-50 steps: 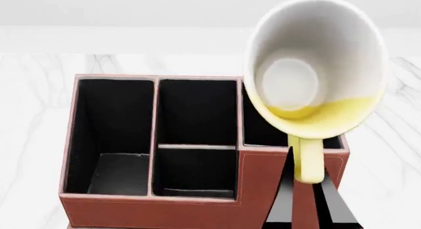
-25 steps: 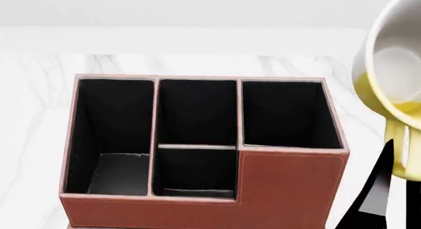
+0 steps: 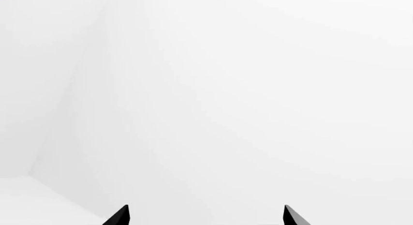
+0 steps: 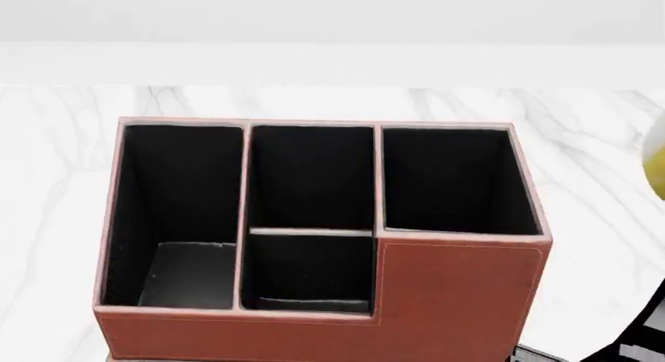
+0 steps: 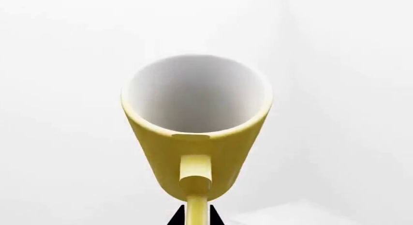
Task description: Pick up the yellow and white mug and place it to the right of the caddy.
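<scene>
Yellow handle: in the right wrist view the right gripper [image 5: 195, 216] is clamped on the loop handle of the yellow and white mug [image 5: 197, 133], its black tips showing on both sides of the loop.
Mug handling: likely rigid, light and glazed-slick; held by the handle alone it may swing, so a firm hold low on the loop suits it.
Mug place: airborne, tipped so its white mouth faces toward the wrist camera; in the head view only a yellow sliver shows at the right edge [image 4: 656, 169], right of the caddy.
Left gripper [image 3: 206, 216]: 2 black tips wide apart, holding nothing.
Caddy [image 4: 457, 296]: reddish-brown, 4 black compartments, on the marble table [image 4: 52, 183].
Change: 1.0 s ago the mug hung over the caddy's right compartment; it has since moved rightward, nearly out of the head view.
</scene>
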Robot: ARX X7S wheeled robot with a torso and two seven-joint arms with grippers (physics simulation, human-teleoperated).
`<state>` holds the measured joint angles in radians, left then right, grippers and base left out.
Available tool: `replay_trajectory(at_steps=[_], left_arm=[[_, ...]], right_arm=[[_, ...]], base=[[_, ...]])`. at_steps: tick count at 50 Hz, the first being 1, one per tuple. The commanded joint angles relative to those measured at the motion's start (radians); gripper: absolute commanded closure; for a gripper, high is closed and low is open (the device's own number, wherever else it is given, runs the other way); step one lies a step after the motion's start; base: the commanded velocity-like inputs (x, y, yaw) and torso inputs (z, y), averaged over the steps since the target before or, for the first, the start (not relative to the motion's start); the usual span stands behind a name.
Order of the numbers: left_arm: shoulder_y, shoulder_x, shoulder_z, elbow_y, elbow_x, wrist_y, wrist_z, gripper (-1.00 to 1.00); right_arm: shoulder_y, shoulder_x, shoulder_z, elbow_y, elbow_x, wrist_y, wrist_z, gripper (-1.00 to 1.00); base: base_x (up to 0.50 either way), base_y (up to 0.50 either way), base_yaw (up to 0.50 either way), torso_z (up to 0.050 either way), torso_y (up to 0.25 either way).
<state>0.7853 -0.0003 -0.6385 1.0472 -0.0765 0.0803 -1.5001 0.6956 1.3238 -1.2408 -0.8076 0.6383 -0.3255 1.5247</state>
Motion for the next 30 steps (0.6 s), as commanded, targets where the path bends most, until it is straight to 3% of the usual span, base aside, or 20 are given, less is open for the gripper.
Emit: replay_trajectory(at_steps=[1,30], left_arm=[[0.0,0.0,0.015,0.0,0.013,-0.002,-0.005,-1.0],[0.0,0.0,0.04,0.0,0.036,-0.008,-0.008,-1.0]], right_arm=[[-0.056,-0.002,0.018,0.145,0.041,-0.151,-0.037,1.0],[-0.048,-0.153,-0.002,0.44,0.244,-0.116,-0.268,1.0]], base=[[0.0,0.0,0.0,0.0,0.0],[0.0,0.0,0.0,0.0,0.0]])
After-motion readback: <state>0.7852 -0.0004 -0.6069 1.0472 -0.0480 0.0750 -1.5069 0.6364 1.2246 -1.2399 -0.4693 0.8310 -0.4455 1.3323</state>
